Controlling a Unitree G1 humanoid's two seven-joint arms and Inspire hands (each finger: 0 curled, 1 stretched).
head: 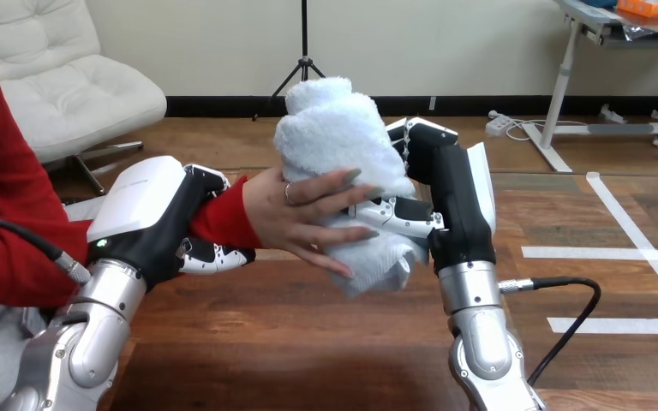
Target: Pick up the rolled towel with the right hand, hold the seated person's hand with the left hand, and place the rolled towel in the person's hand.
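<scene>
Here the person's hand [300,214] partly hides the rolled towel [334,128].

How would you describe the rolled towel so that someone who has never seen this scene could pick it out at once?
Look above the middle of the wooden table, where the robot's right hand and the person's hand meet. Between them stands the rolled towel, upright, held by both. It is the soft, white, fluffy bundle, unlike the hard black-and-white machine hand.
</scene>
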